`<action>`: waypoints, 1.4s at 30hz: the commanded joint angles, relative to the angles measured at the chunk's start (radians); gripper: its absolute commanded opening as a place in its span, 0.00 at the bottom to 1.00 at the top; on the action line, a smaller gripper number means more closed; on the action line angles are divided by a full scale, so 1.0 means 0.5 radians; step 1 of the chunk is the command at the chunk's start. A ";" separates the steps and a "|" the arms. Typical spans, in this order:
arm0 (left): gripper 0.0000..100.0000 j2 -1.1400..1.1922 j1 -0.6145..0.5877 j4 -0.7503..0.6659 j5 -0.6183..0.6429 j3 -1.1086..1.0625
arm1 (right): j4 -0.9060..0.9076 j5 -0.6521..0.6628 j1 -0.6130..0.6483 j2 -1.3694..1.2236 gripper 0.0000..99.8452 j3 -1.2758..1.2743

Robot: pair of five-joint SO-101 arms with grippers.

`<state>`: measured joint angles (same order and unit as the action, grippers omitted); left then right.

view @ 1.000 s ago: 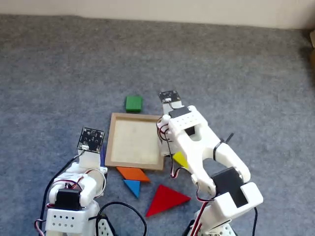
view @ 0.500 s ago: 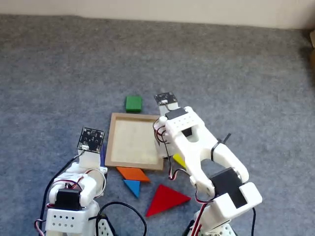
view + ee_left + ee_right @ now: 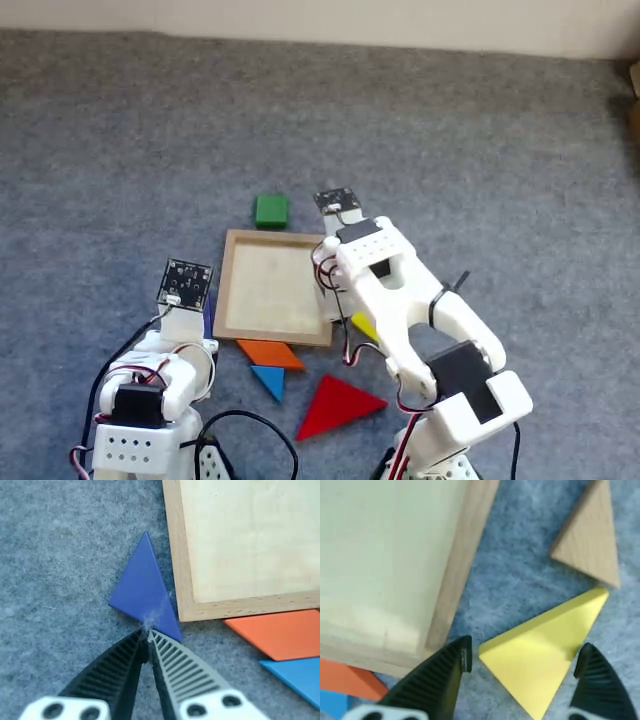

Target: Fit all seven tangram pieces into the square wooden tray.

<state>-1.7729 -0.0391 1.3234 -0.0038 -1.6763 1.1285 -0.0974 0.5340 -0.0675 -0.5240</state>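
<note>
The square wooden tray (image 3: 222, 290) lies empty between the arms. My right gripper (image 3: 525, 657) is open, its fingers (image 3: 461, 656) straddling the yellow triangle (image 3: 540, 647) beside the tray's rim (image 3: 462, 565). A plain wooden triangle (image 3: 592, 545) lies just beyond it. My left gripper (image 3: 147, 634) is shut, its tips at the near edge of the dark blue triangle (image 3: 142, 592), which lies against the tray's rim (image 3: 175, 555). An orange parallelogram (image 3: 270, 353), a light blue triangle (image 3: 268, 380) and a red triangle (image 3: 335, 405) lie in front of the tray. A green square (image 3: 271, 211) sits behind it.
The right arm (image 3: 385, 275) stretches over the tray's right edge and hides most of the yellow triangle (image 3: 365, 323). The left arm's base (image 3: 140, 410) and cables sit at the near left. Grey carpet spreads open beyond the green square and to the far right.
The right arm shifted slightly left toward the tray about half a second ago and has held still since. The left arm has not moved.
</note>
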 commanded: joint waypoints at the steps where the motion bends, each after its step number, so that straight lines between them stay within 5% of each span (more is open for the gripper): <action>1: 0.00 -0.081 0.014 0.006 -0.009 -0.041 | 0.032 -0.012 -0.084 0.005 0.31 0.078; 42: 0.00 -0.081 0.014 0.006 -0.009 -0.041 | 0.176 0.196 -0.032 0.005 0.32 -0.005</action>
<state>-1.7729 -0.0391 1.3234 -0.0038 -1.6763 1.2068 -0.0115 0.5063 -0.0675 -0.5301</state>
